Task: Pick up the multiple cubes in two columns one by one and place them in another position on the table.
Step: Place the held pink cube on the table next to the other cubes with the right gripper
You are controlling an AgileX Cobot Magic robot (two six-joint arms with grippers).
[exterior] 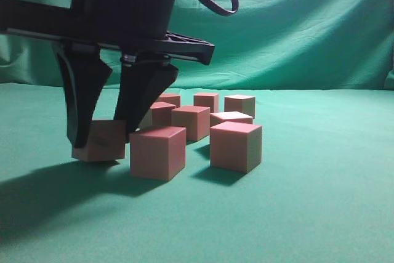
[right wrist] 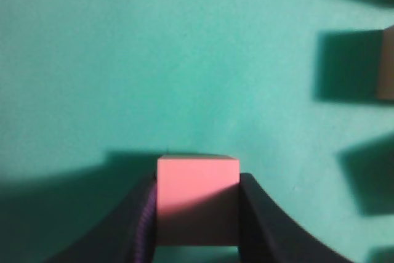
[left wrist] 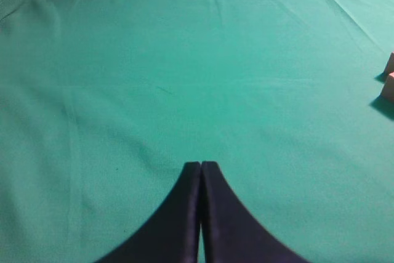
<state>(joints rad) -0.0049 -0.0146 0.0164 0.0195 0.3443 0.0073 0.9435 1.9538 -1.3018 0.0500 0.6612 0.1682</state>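
At the near left of the table (exterior: 320, 214), the right gripper (exterior: 101, 133) stands nearly upright with its two dark fingers closed on the sides of one cube (exterior: 100, 141); the right wrist view shows that cube (right wrist: 197, 198) wedged squarely between the pads. Its bottom edge looks slightly tilted and may be just off the cloth, though the shadow makes that hard to judge. Just to its right, almost touching the nearer finger, sits the closest block of the remaining cubes (exterior: 158, 151), and the rest run back in two rows toward the far middle. So the open ground lies to the left and near side, and any shift rightward would likely knock that neighbour. The left gripper (left wrist: 201, 167) hangs over bare cloth with its fingers pressed together, holding nothing, well apart from the group.
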